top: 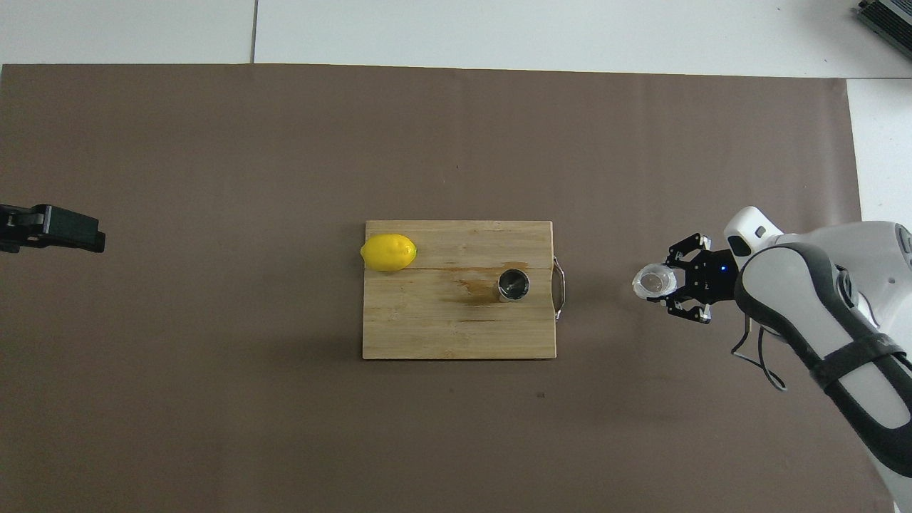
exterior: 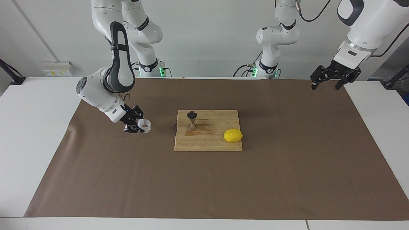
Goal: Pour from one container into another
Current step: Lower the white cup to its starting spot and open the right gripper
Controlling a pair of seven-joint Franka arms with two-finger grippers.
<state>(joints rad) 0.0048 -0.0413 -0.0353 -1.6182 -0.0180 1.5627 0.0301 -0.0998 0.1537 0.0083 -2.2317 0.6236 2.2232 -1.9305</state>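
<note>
Right jaws clamp the glass cup [exterior: 145,125] upright (mouth up); left jaws apart.

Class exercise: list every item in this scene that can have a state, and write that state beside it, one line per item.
glass cup: upright, gripped by the right gripper, low over the brown mat.
jigger: upright on the cutting board.
cutting board: flat, with a wet stain beside the jigger.
lemon: whole, resting on the board.
right gripper: shut on the cup.
left gripper: open, empty, waiting.

Item count: one glass cup [exterior: 145,125], one steel jigger [exterior: 192,120], one lemon [exterior: 233,135]. One cutting board [exterior: 207,142]. Two grippers.
</note>
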